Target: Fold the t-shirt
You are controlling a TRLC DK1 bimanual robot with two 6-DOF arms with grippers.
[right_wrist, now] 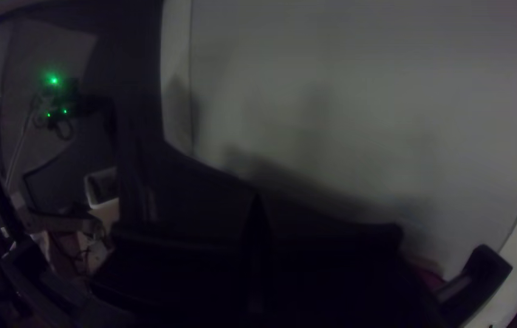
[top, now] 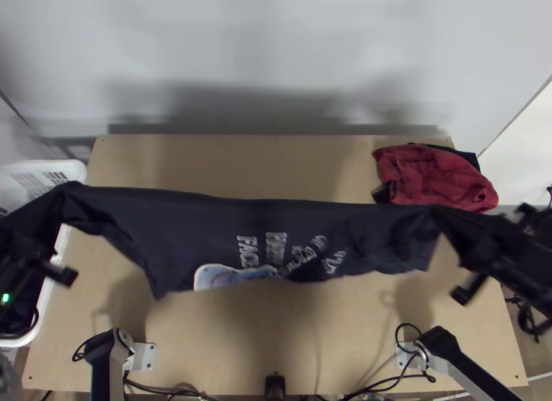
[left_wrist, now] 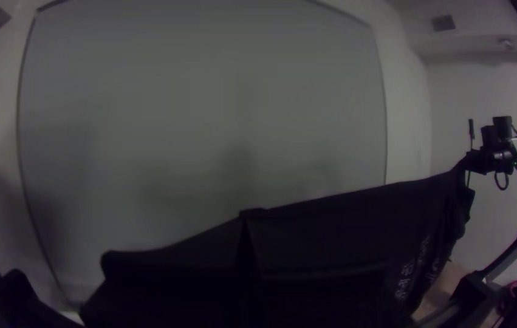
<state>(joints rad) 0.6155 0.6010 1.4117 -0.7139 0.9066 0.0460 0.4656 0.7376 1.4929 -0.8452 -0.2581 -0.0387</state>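
The dark t-shirt (top: pixel 207 225) hangs stretched in the air across the table, its upper edge nearly straight and its pale print low at the middle. At the left end my left gripper (top: pixel 31 256) is shut on a dark part of it. My right gripper (top: pixel 493 256) is shut on the opposite end. In the left wrist view, cloth (left_wrist: pixel 355 212) runs from my left gripper (left_wrist: pixel 249 267) to the other arm. In the right wrist view, dark cloth (right_wrist: pixel 191 188) rises behind my right gripper (right_wrist: pixel 258 249). Which shirt parts are pinched, I cannot tell.
A red cloth (top: pixel 431 177) lies bunched at the table's back right corner with dark fabric behind it. A white basket (top: pixel 65 168) stands at the left edge. Cables (top: pixel 386 379) and the arm bases line the near edge of the wooden table (top: pixel 228 339).
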